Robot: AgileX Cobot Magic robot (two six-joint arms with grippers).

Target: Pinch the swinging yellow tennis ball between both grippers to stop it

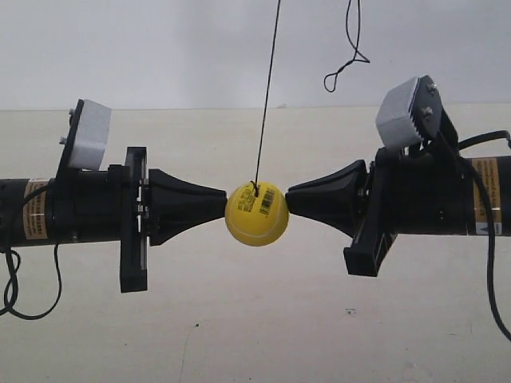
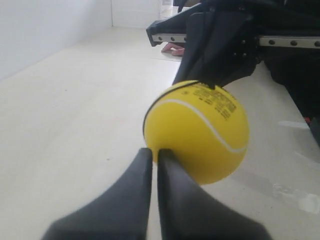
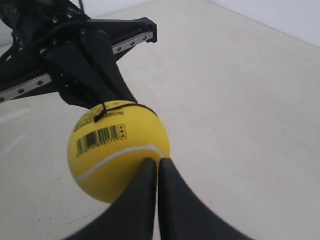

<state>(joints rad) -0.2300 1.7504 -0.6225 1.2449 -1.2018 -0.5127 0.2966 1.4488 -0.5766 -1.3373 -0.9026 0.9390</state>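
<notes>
The yellow tennis ball (image 1: 256, 214) hangs on a thin black string (image 1: 267, 88) and sits squeezed between two black beak-like tips. The gripper at the exterior view's left (image 1: 224, 204) touches one side, the one at the exterior view's right (image 1: 289, 199) the other. In the left wrist view my left gripper (image 2: 155, 150) is shut, its tip against the ball (image 2: 200, 132), with the other arm (image 2: 217, 47) behind. My right gripper (image 3: 158, 160) is shut too, its tip on the ball (image 3: 117, 150) by the white seam, barcode sticker (image 3: 100, 136) showing.
A loose black cord loop (image 1: 348, 57) dangles above, toward the exterior view's right. Cables (image 1: 11, 287) hang from the arm at the exterior view's left. A pale beige surface (image 1: 255, 335) lies below, with a white wall behind. A pink object (image 2: 172, 48) lies far off.
</notes>
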